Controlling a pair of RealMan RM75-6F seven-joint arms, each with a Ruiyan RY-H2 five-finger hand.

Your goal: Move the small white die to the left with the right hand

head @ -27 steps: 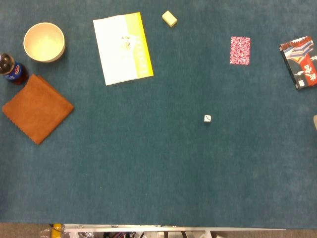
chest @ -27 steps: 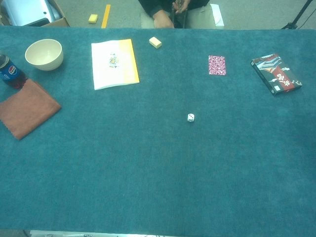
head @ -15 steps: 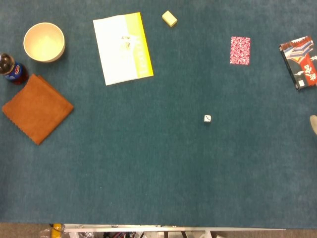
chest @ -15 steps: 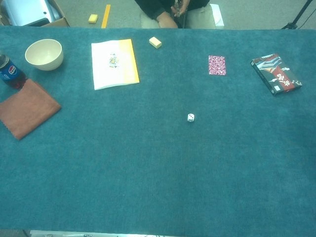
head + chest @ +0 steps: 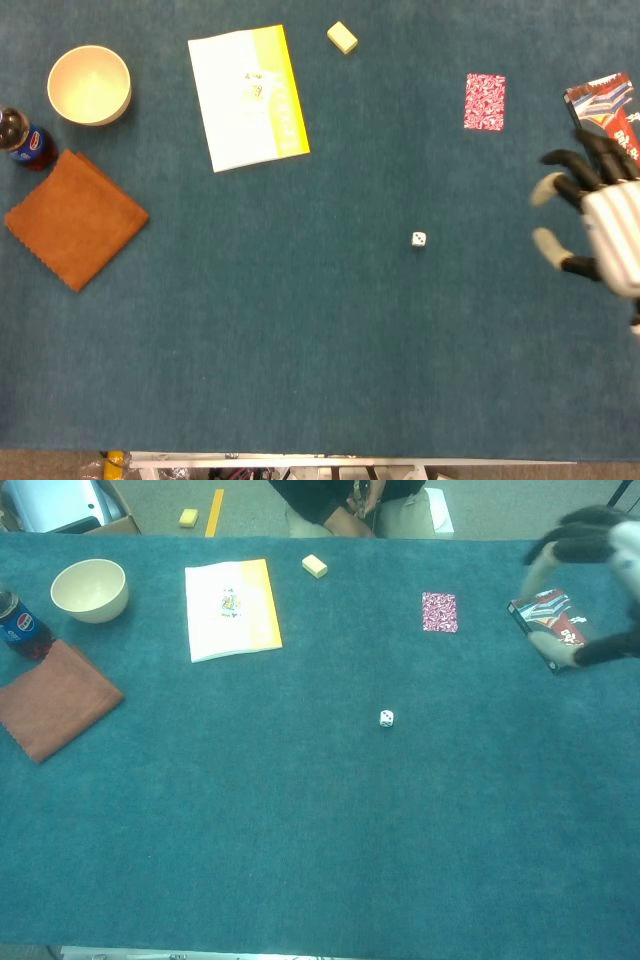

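Observation:
The small white die [image 5: 418, 239] lies on the blue-green table cloth a little right of centre; the chest view shows the same die [image 5: 386, 718]. My right hand [image 5: 598, 220] hangs at the right edge of the head view, well to the right of the die, with its fingers spread and nothing in them. In the chest view that right hand [image 5: 592, 578] is blurred at the top right, above the black box. My left hand appears in neither view.
A black and red box [image 5: 555, 628] lies at the far right, a red patterned card [image 5: 485, 101] left of it. A booklet [image 5: 247, 96], small yellow block [image 5: 342, 37], cream bowl [image 5: 89, 84], cola bottle [image 5: 24, 139] and orange cloth [image 5: 75, 217] sit to the left.
My right hand has come in from the right edge, from barely visible to partly in view with fingers spread. The die has not moved.

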